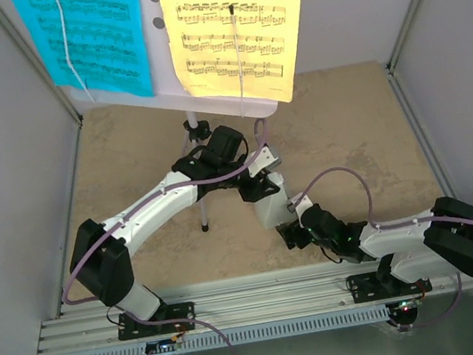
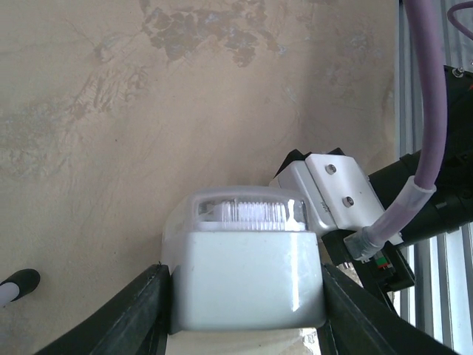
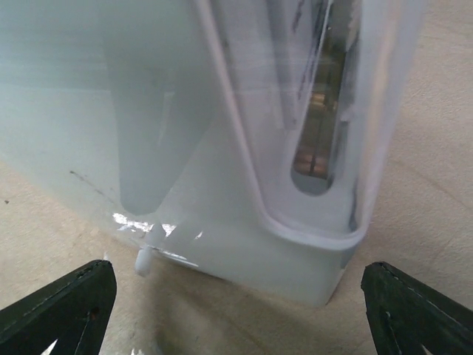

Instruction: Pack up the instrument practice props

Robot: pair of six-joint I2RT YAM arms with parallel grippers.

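Cyan music sheet (image 1: 93, 38) at eleven o'clock and yellow music sheet (image 1: 235, 24) at one sit on the white perforated music stand (image 1: 161, 63), not yet packed. At centre the left gripper (image 2: 247, 325) clamps the small grey pyramid metronome (image 1: 269, 210), seemingly offering it to the right gripper (image 3: 236, 281), jaws wide apart at five o'clock. The left arm hides the middle of the thin tripod (image 1: 203, 211).

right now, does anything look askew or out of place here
Only the yellow sheet: it hangs lower than the cyan sheet, sticking out past the right edge of the music stand. Nothing looks spilled or damaged.
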